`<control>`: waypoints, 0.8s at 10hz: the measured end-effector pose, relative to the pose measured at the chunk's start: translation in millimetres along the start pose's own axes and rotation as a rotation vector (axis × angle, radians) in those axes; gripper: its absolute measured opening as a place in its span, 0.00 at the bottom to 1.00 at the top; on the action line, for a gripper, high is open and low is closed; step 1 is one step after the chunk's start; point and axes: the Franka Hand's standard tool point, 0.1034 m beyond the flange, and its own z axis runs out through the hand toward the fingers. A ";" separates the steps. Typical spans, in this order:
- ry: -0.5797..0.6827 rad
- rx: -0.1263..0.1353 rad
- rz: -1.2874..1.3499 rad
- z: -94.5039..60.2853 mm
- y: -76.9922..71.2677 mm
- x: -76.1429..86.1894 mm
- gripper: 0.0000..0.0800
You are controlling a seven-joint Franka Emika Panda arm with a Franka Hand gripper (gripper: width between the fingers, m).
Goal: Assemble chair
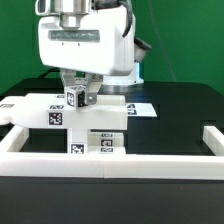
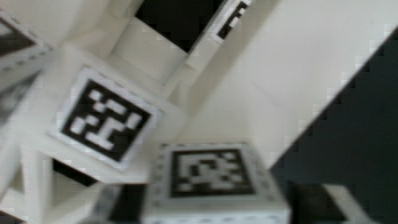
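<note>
Fingers (image 1: 80, 97) closed on tagged chair part (image 1: 74, 100), above seat panel (image 1: 85, 118)

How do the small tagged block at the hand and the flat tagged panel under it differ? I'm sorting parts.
The small block is cube-like and sits up at the hand; the flat panel is broad and lies just under it, up off the table. The block shows two tags, the panel several. Both are matte white with black-and-white tags.

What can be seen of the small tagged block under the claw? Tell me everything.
The small tagged block is a matte white cube-like piece with a black-and-white square tag on each of two visible faces. It is slightly turned, right below the claw, whose fingers flank it. It sits above the flat white chair parts. Whether it is actually gripped cannot be told.
</note>
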 end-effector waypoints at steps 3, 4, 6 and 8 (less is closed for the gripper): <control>-0.001 0.000 0.018 0.1 0.3 0.1 0.35; -0.001 -0.001 0.031 0.1 0.4 0.0 0.35; -0.003 -0.002 0.186 0.3 1.2 -0.7 0.35; -0.002 -0.004 0.373 0.3 3.6 0.6 0.35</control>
